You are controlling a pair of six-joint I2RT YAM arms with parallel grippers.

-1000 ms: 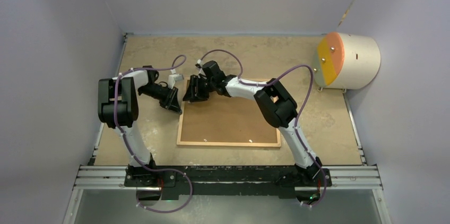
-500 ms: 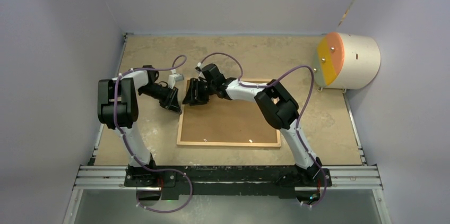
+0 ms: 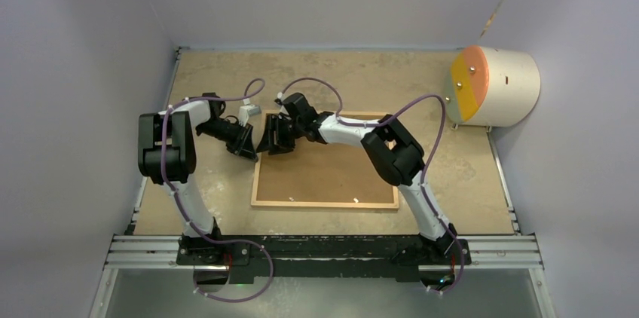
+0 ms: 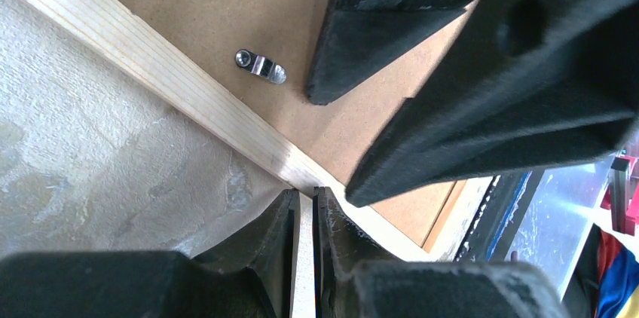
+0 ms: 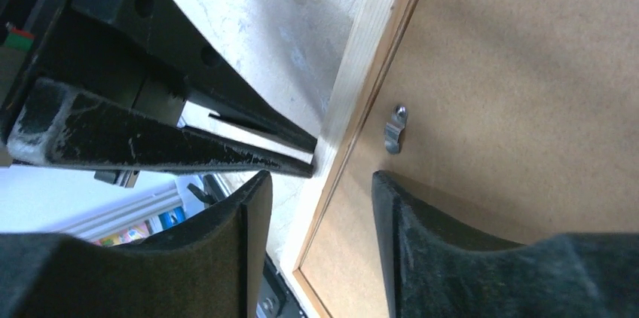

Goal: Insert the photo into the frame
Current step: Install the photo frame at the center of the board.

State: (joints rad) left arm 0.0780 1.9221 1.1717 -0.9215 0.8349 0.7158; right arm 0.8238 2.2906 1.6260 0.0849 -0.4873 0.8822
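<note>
**Both grippers at frame's left rail**

The frame (image 3: pixel 324 203) lies face-down on the table (image 3: pixel 226 77) with the brown backing board (image 3: pixel 331 171) seated in it. Photo not visible, possibly under the board. Likely light, stiff wood with a breakable pane, so grip the rails. Right gripper (image 5: pixel 320 190) spread wide astride the left rail. Left gripper (image 4: pixel 305 201) nearly pinched at the middle of that rail; can't tell if it's gripping. Small metal clip (image 4: pixel 260 66) nearby.

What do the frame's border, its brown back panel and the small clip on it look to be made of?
Frame border: pale unfinished wood, straight grain lines showing. Back panel: matte brown fibreboard or hardboard, by its even, fine-flecked face. Clip: shiny metal, probably steel, with bright reflections.
</note>
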